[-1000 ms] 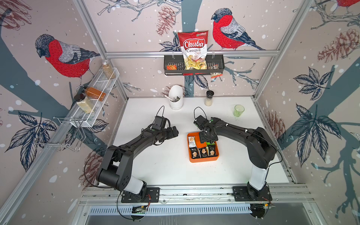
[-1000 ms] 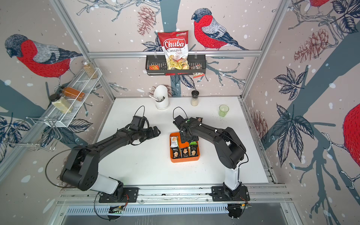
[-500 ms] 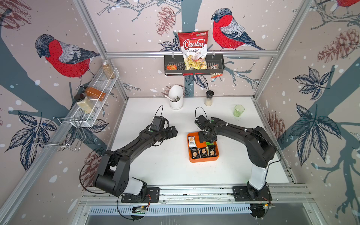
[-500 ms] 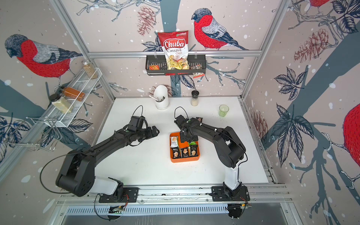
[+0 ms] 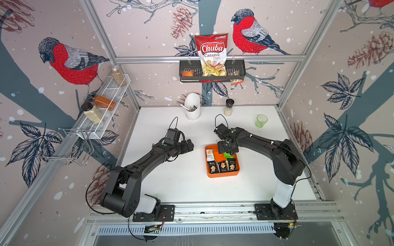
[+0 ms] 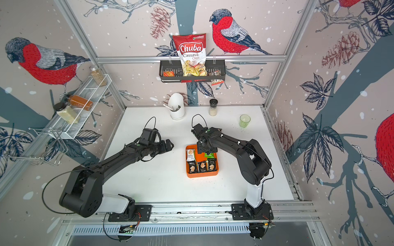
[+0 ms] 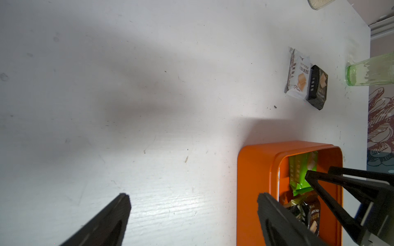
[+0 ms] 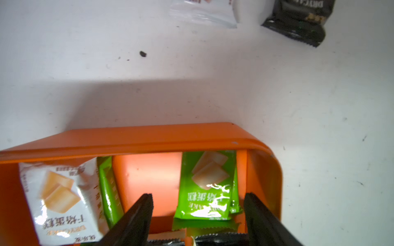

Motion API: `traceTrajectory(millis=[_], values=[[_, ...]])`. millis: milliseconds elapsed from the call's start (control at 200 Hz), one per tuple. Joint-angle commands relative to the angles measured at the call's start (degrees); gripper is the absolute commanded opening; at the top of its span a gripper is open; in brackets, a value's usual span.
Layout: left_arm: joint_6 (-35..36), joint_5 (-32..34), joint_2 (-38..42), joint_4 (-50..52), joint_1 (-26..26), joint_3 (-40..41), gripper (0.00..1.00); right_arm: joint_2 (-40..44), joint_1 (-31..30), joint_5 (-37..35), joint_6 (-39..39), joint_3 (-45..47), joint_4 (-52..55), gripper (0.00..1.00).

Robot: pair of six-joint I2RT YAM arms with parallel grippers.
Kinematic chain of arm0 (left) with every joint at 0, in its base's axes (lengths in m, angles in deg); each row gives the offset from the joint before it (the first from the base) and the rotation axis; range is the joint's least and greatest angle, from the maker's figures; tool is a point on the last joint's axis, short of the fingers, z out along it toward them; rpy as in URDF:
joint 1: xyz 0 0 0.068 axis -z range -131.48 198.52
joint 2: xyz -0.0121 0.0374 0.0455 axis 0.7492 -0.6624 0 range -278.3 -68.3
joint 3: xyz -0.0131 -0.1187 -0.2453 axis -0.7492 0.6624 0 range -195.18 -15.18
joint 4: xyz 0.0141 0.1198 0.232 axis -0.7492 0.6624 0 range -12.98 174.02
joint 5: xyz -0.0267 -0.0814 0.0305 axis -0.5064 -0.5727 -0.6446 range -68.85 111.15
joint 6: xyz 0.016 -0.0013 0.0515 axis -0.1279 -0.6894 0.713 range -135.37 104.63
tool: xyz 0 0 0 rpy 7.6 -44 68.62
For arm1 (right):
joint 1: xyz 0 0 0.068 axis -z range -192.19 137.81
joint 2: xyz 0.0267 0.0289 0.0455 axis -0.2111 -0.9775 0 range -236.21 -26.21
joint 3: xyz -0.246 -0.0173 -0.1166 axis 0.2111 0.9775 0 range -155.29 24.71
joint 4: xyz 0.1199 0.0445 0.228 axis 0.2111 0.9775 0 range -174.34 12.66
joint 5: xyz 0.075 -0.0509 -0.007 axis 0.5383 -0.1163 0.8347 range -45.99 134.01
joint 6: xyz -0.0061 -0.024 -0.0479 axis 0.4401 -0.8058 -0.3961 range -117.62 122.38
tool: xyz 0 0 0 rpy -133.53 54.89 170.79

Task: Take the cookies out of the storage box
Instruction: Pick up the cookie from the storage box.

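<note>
Cookies (image 5: 222, 166) mostly sit in the orange storage box (image 5: 222, 173) on the tabletop (image 5: 170, 181). Right pincer (image 8: 197, 195) is down in its far end, jaws spread either side of a green packet (image 8: 204, 185), probably not touching. White packet (image 7: 298, 74) and black packet (image 7: 317, 87) lie outside. Left pincer (image 7: 193, 196) gapes wide beside the box.

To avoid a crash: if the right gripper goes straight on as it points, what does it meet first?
The right gripper would probably meet the green packet between its open jaws, inside the storage box; depth is unclear.
</note>
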Motion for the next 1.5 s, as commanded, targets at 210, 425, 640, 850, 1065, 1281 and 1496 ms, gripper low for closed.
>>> traceTrajectory(millis=[210,425,640,850,1065,1281,1496], values=[[0.6,1.0,-0.3,-0.1,-0.1,-0.5,0.97,-2.8,1.4,0.0,0.0,-2.0,0.0,0.73],[1.1,1.4,-0.4,0.2,-0.1,-0.6,0.97,-4.8,1.4,0.6,0.1,-2.7,-0.1,0.67],[1.1,1.5,-0.3,-0.2,-0.1,-0.2,0.97,-5.4,1.3,0.8,0.5,-2.4,-0.2,0.61],[1.1,1.6,-0.1,-0.2,-0.1,-0.1,0.97,-5.7,1.4,0.7,0.3,-2.4,-0.3,0.58],[0.9,2.0,0.8,-0.1,-0.1,0.6,0.97,-6.2,1.5,0.5,0.1,-1.8,-0.7,0.50],[0.1,2.2,1.6,0.0,-0.2,1.1,0.97,-4.6,1.3,1.0,-0.1,-2.1,-0.4,0.44],[-0.6,1.9,1.9,-0.3,-0.1,1.2,0.97,-0.5,1.0,4.8,-0.4,-1.4,-1.7,0.44]])
